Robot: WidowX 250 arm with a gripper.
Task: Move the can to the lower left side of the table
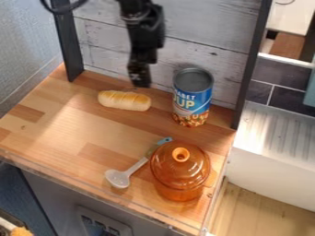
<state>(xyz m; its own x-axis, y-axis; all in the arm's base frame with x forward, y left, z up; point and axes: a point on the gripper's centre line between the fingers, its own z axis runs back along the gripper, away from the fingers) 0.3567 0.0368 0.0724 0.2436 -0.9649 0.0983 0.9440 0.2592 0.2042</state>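
Note:
The can [192,97], blue with a colourful lower band and a grey top, stands upright toward the back right of the wooden table [92,133]. The black gripper [140,82] hangs at the back, to the left of the can and apart from it, above and beyond the right end of the bread. How its fingers stand cannot be made out.
A bread loaf [124,100] lies at the back, left of the can. An orange lidded pot [180,173] stands at the front right, with a spoon [118,178] on its left. A whitewashed board [227,41] rises behind.

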